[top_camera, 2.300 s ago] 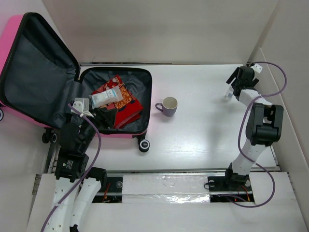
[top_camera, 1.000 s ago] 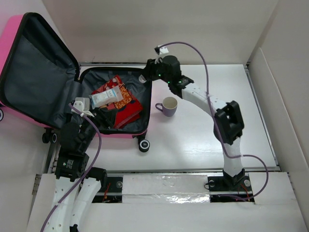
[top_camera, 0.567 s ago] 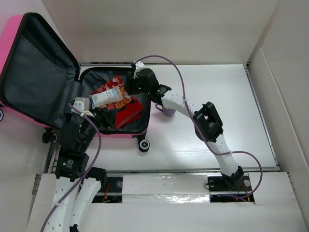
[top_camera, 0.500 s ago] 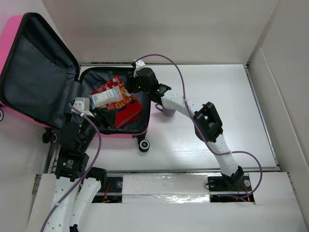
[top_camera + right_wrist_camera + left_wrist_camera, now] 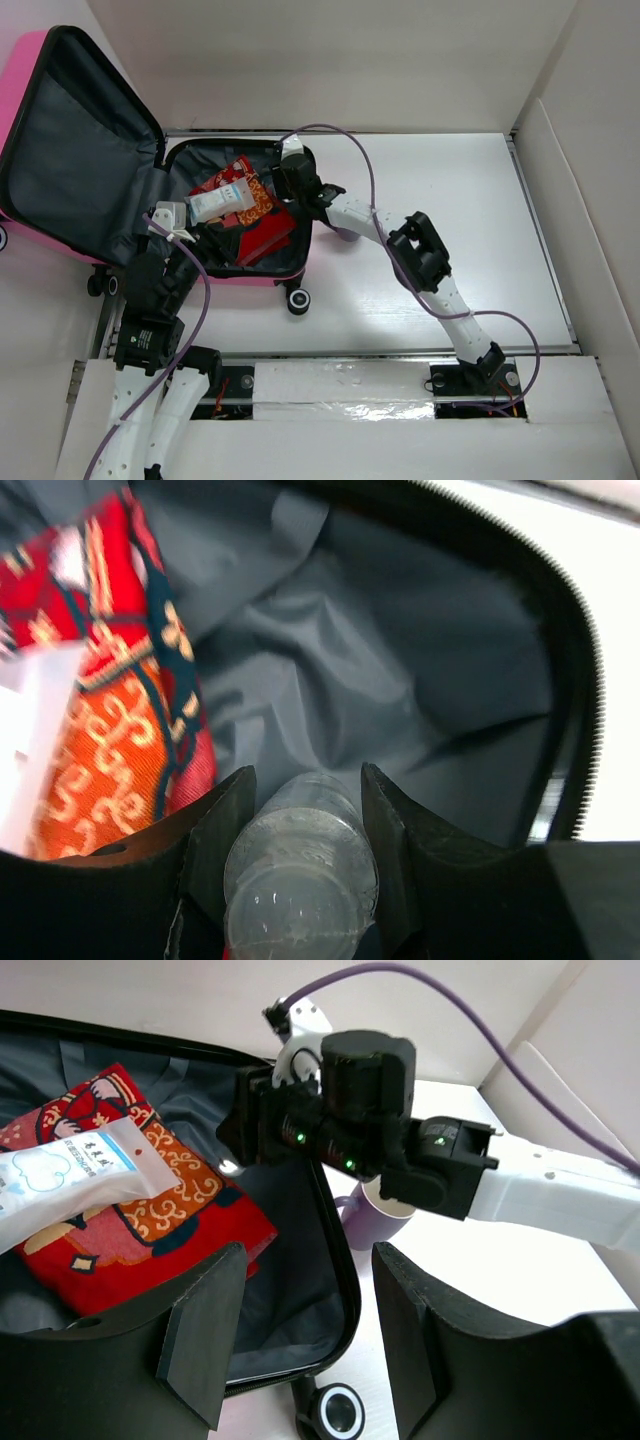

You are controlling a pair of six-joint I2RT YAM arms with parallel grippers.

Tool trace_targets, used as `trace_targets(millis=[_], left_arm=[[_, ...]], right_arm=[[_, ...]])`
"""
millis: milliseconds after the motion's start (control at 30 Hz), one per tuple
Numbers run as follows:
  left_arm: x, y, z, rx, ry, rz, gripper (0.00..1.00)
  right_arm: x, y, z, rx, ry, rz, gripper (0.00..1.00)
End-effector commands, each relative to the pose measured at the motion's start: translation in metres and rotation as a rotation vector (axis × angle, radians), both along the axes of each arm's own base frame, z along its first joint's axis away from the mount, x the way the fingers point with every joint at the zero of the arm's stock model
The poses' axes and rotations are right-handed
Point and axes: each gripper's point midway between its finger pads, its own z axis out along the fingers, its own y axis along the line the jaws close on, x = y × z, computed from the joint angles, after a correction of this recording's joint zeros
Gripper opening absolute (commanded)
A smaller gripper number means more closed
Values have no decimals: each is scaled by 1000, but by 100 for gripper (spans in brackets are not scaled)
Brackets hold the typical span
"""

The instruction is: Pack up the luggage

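Note:
The pink luggage (image 5: 25, 95) lies open at the left, its lid standing up and its dark grey lined tray (image 5: 300, 200) on the table. Red patterned cloth (image 5: 262, 228) and a white pouch (image 5: 220, 203) lie in the tray. My right gripper (image 5: 290, 185) reaches over the tray's right side and is shut on a small clear bottle (image 5: 300, 865), held just above the grey lining (image 5: 400, 680). My left gripper (image 5: 300, 1345) is open and empty, hovering over the tray near the white pouch.
A lilac mug (image 5: 345, 232) stands on the white table just right of the luggage, partly behind my right arm; it also shows in the left wrist view (image 5: 375, 1215). A black luggage wheel (image 5: 298, 299) sticks out at the tray's near corner. Walls close in at the back and right.
My right arm has swung from the table's far right corner across to the luggage, carrying the clear bottle, and now reaches over the tray. The left arm has not moved.

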Motion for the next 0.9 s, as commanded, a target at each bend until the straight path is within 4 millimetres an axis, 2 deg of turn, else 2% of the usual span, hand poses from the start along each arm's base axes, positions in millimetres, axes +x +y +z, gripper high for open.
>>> trace_targets(millis=[0, 67, 100, 200, 233, 267, 300, 333, 367, 400, 433, 467, 500, 533, 567, 600, 633, 667, 700, 800, 867], left_arm=[[0, -2, 20, -16, -67, -11, 50], [0, -3, 19, -15, -65, -14, 50], [0, -3, 19, -16, -67, -14, 50], [0, -2, 20, -15, -65, -11, 50], [1, -2, 19, -15, -64, -11, 50], [0, -3, 18, -15, -62, -14, 50], [0, -3, 19, -15, -64, -14, 50], [0, -2, 20, -16, -68, -13, 50], [0, -2, 20, -16, -68, -9, 50], [0, -2, 20, -16, -68, -8, 50], [0, -1, 19, -15, -65, -6, 50], [-1, -2, 20, -16, -68, -11, 50], [-2, -2, 20, -16, -70, -13, 50], [-2, -2, 22, -18, -77, -13, 50], [-2, -2, 22, -17, -76, -14, 50], [-2, -2, 21, -17, -73, -13, 50], [-1, -3, 21, -16, -71, -14, 50], [-2, -4, 21, -17, -73, -22, 50], [-3, -4, 22, -18, -77, -26, 50], [-2, -3, 22, -19, -75, -20, 50], [-2, -4, 22, -19, -75, -26, 50]], right_arm=[[-10, 18, 35, 19, -82, 16, 58], [-13, 20, 43, 38, -93, 36, 67], [-16, 20, 58, 56, -106, 41, 72], [-22, 15, 79, 69, -126, 55, 78], [-26, 12, 105, 91, -158, 64, 79], [-30, 9, 115, 98, -169, 69, 80], [-35, 4, 113, 84, -163, 74, 81], [-39, -1, 124, 92, -183, 76, 81], [-44, -18, 158, 126, -226, 60, 80], [-46, -33, 165, 133, -238, 43, 62], [-50, -49, 145, 116, -220, 18, 49], [-58, -69, 173, 158, -254, -2, 34], [-54, -94, 169, 160, -245, -42, 14], [-58, -113, 137, 144, -186, -72, 8], [-59, -128, 130, 146, -166, -90, 6], [-57, -155, 132, 155, -158, -127, 6], [-61, -163, 116, 156, -108, -126, 10], [-68, -175, 87, 124, -49, -134, 16], [-71, -183, 79, 116, -27, -138, 37], [-83, -199, 38, 59, 59, -166, 67], [-81, -211, 20, 41, 100, -202, 70]])
